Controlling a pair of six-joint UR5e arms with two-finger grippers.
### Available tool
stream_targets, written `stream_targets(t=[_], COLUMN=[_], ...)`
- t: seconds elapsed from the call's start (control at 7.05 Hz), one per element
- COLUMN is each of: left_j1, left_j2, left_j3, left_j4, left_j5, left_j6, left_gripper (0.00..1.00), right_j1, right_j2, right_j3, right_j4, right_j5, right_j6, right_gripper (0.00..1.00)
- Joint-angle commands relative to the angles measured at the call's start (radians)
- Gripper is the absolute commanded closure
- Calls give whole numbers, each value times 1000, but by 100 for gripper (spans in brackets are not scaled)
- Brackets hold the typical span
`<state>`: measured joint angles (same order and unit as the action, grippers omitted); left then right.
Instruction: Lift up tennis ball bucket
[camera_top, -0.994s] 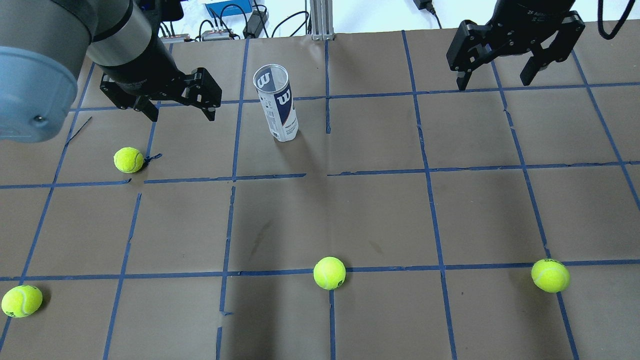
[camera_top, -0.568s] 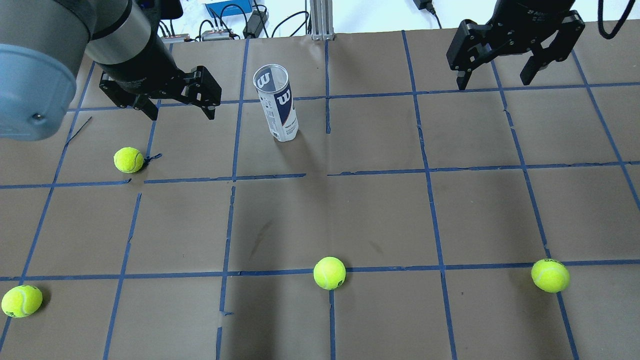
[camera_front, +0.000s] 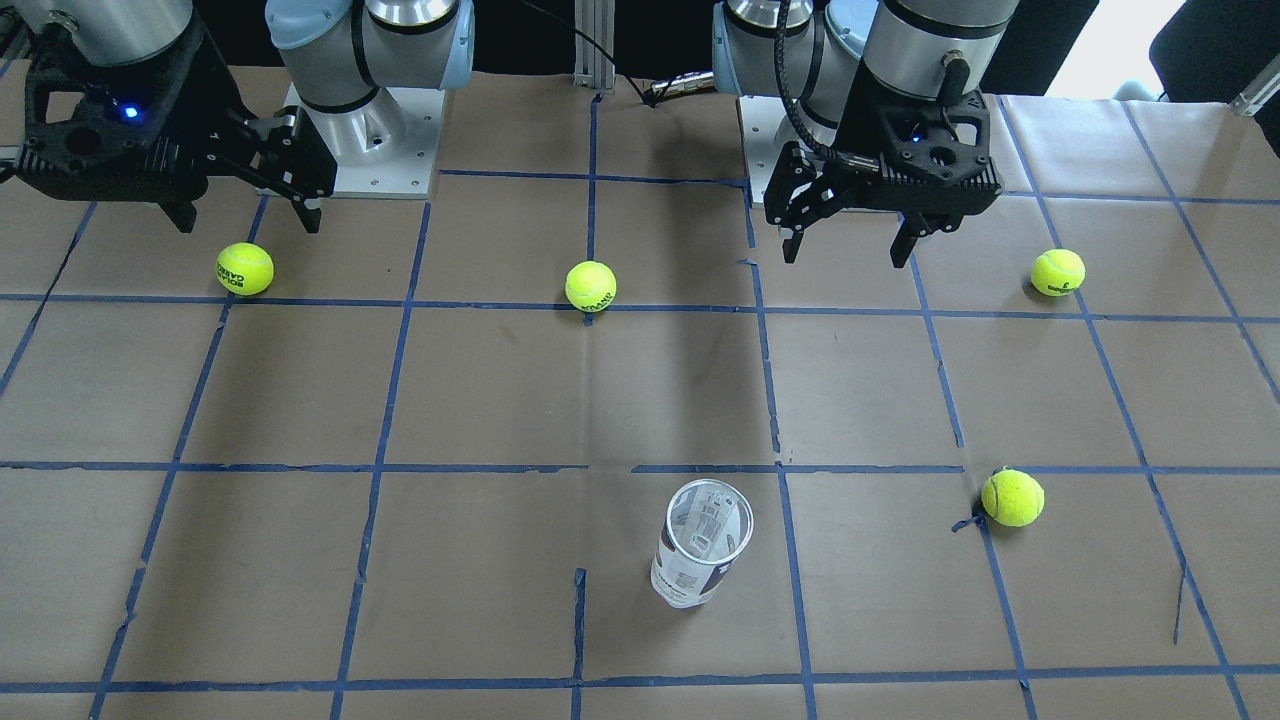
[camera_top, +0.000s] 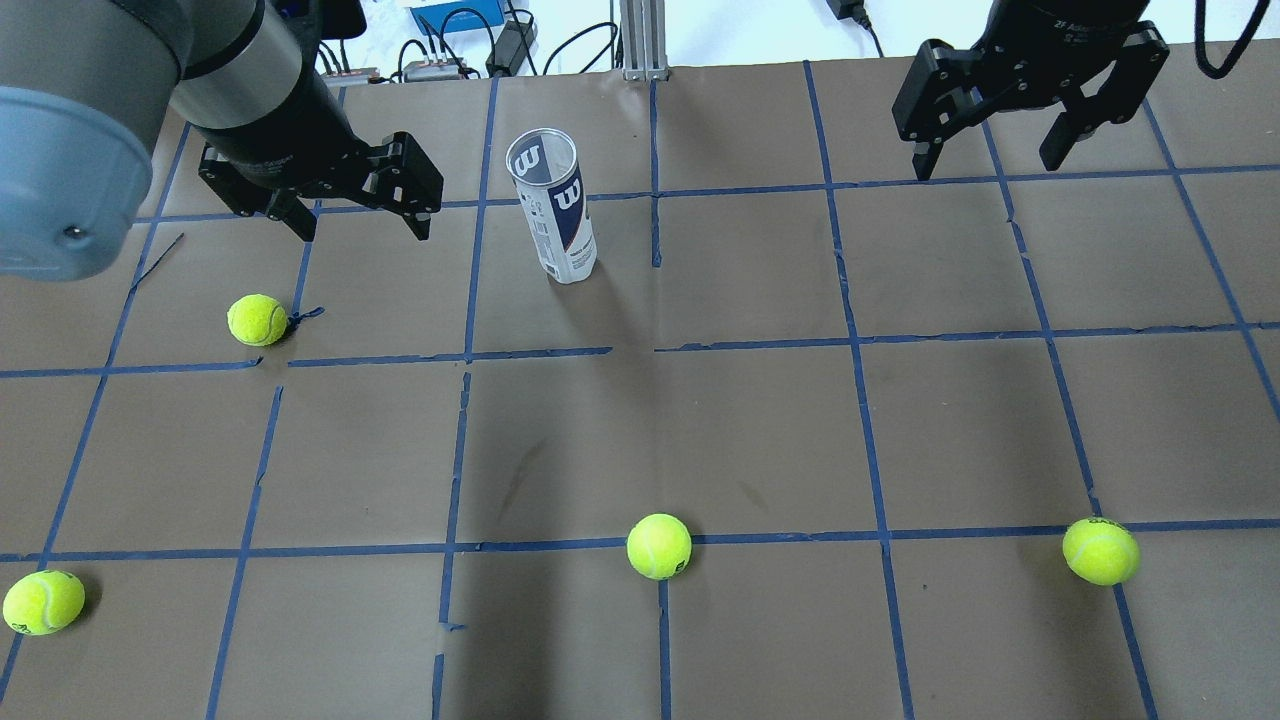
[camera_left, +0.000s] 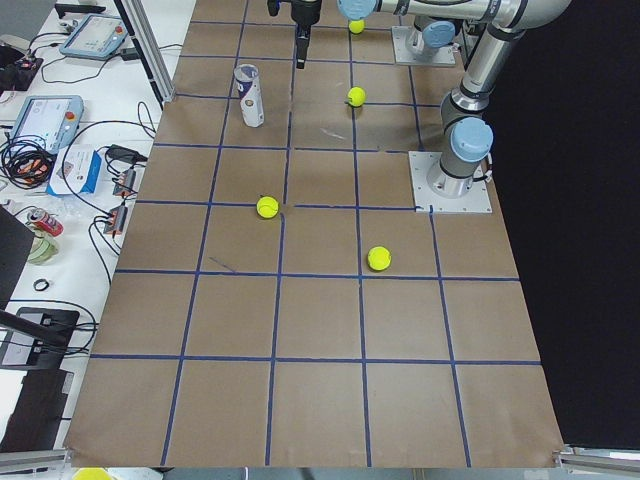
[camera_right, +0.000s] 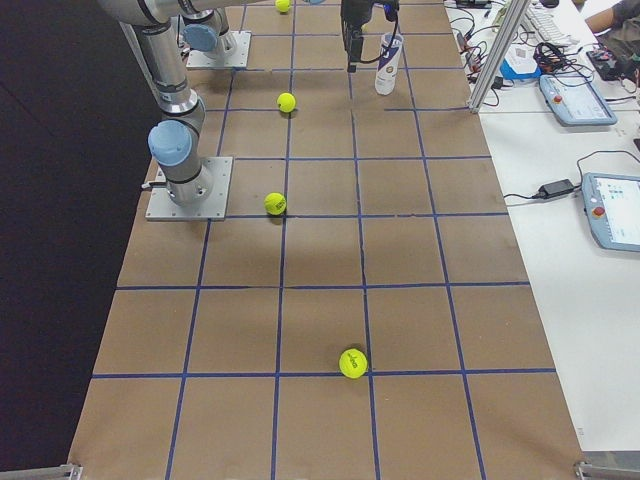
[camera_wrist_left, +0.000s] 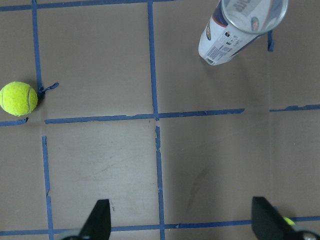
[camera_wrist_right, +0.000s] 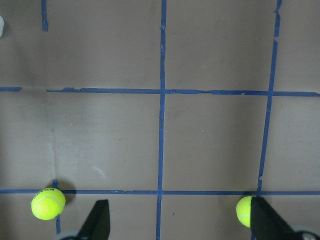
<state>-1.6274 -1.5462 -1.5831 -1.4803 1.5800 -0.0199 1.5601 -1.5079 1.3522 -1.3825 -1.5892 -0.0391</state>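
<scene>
The tennis ball bucket (camera_top: 553, 205) is a clear can with a white and dark-blue label. It stands upright, open-topped and empty, on the brown paper toward the far side of the table. It also shows in the front view (camera_front: 700, 545) and at the top right of the left wrist view (camera_wrist_left: 235, 30). My left gripper (camera_top: 363, 228) is open and empty. It hovers above the table, to the left of the can and apart from it. My right gripper (camera_top: 988, 162) is open and empty, hovering far to the can's right.
Several yellow-green tennis balls lie loose on the table: one near the left gripper (camera_top: 257, 319), one at the front middle (camera_top: 659, 546), one at the front right (camera_top: 1101, 550). A metal post (camera_top: 640, 40) and cables (camera_top: 520, 40) stand beyond the far edge.
My left gripper has not moved. The can, the balls and the right gripper have not moved.
</scene>
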Motion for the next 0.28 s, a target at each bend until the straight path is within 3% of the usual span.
stream_targets(t=[0.0,0.14], left_j1=[0,0], left_j2=[0,0], left_j3=[0,-2], left_j4=[0,-2], left_j5=[0,0], left_j6=[0,0], left_gripper=[0,0], right_j1=[-5,-3], right_j2=[0,0], right_j3=[-2,-2], right_j4=[-15,-18], right_j5=[0,2], right_j6=[-1,-1], right_gripper=[0,0])
